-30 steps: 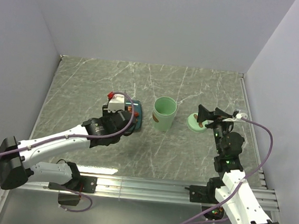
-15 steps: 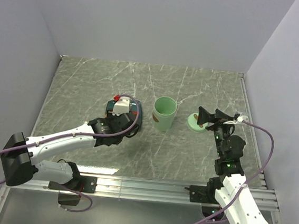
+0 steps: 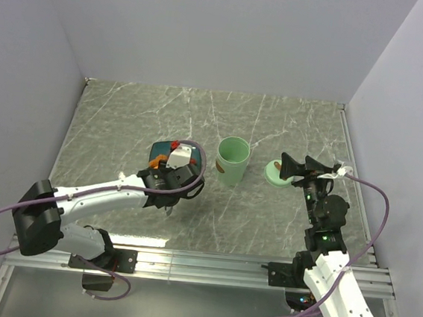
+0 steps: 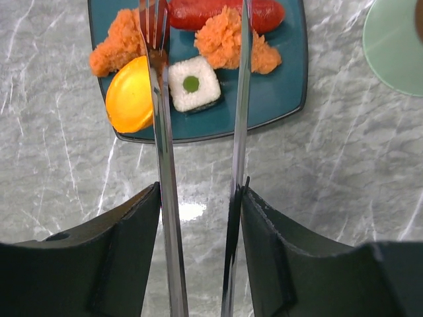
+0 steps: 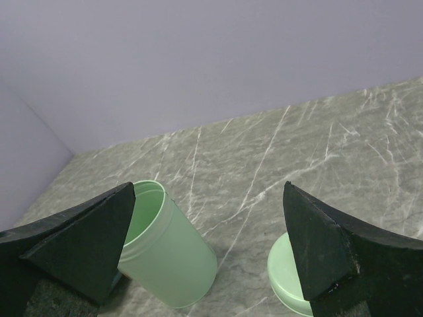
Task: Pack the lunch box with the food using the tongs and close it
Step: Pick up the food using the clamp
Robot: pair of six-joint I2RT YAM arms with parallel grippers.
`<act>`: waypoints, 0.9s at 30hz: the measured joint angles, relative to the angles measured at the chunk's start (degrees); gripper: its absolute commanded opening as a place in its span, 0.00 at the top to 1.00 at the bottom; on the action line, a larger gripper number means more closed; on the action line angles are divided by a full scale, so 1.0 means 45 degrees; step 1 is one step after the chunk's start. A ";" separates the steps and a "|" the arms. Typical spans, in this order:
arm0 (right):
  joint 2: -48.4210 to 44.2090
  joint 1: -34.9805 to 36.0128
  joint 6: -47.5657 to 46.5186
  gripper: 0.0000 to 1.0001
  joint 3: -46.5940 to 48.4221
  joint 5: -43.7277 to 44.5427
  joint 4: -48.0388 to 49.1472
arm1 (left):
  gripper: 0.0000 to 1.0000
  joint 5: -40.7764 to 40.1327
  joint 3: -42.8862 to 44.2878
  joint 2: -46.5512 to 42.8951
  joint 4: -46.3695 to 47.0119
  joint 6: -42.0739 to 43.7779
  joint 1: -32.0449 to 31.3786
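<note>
My left gripper is shut on the metal tongs, whose two arms reach forward over the dark teal plate. A white piece with a green centre lies between the tong arms, untouched. Other food on the plate: a yellow-orange piece, two orange crumbed pieces and a red sausage. The mint-green lunch box stands open and upright right of the plate. Its lid lies on the table further right. My right gripper hovers open above the lid, holding nothing.
Grey marbled tabletop enclosed by pale walls on three sides. The left gripper hangs over the plate's near edge. In the right wrist view the lunch box is lower left and the lid lower right.
My left arm has drawn back toward the near side and to the right, uncovering more of the plate. The right gripper stays open over the lid.
</note>
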 measured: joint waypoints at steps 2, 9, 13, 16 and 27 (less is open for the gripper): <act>0.0000 0.0000 0.0000 0.00 0.0000 0.0000 -0.0049 | 0.48 0.0019 0.0000 0.0073 -0.0024 -0.0005 -0.0005; 0.0005 0.0000 0.0000 0.00 0.0000 0.0000 -0.0107 | 0.49 -0.0034 0.0015 0.0117 -0.0350 -0.0112 -0.0330; 0.0019 0.0000 0.0000 0.00 0.0000 -0.0005 -0.0112 | 0.49 -0.0039 0.0015 -0.0019 -0.0442 -0.0160 -0.0709; 0.0024 0.0000 0.0000 0.00 0.0000 -0.0010 -0.0112 | 0.49 -0.0044 0.0015 -0.0107 -0.0612 -0.0253 -0.0884; 0.0024 0.0000 0.0000 0.00 0.0000 -0.0063 -0.0131 | 0.66 -0.0087 0.0044 0.0121 -0.0631 -0.0228 -0.0933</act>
